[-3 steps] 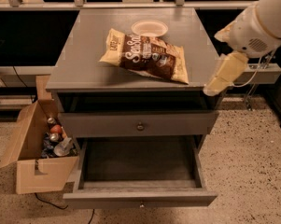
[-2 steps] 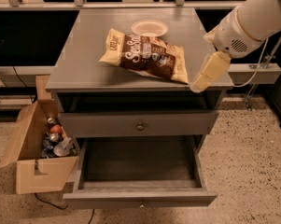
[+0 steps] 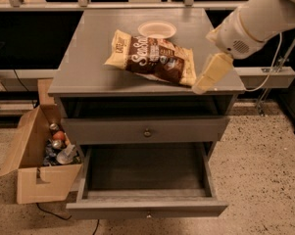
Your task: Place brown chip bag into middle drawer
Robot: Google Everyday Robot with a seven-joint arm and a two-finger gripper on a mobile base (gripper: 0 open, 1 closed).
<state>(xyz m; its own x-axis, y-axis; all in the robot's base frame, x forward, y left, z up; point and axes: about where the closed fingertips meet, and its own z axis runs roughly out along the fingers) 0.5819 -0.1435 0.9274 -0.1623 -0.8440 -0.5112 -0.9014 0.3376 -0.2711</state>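
Note:
The brown chip bag [image 3: 154, 58] lies flat on the grey cabinet top [image 3: 86, 58], dark brown in the middle with white script and cream-yellow ends. My gripper [image 3: 210, 76], cream-coloured on a white arm, hangs just off the bag's right end, over the cabinet's right front corner, and holds nothing. The middle drawer [image 3: 147, 208] is the lowest one. It is pulled out wide open and its grey inside is bare.
A small round cream bowl [image 3: 157, 29] sits behind the bag. A closed knobbed drawer front [image 3: 147, 130] is above the open drawer, with an open slot above that. A cardboard box [image 3: 39, 180] of cans and bottles stands on the floor at left.
My arm and gripper have moved left, from beyond the cabinet's right edge to right beside the bag's right end. The bag and the drawer have not moved.

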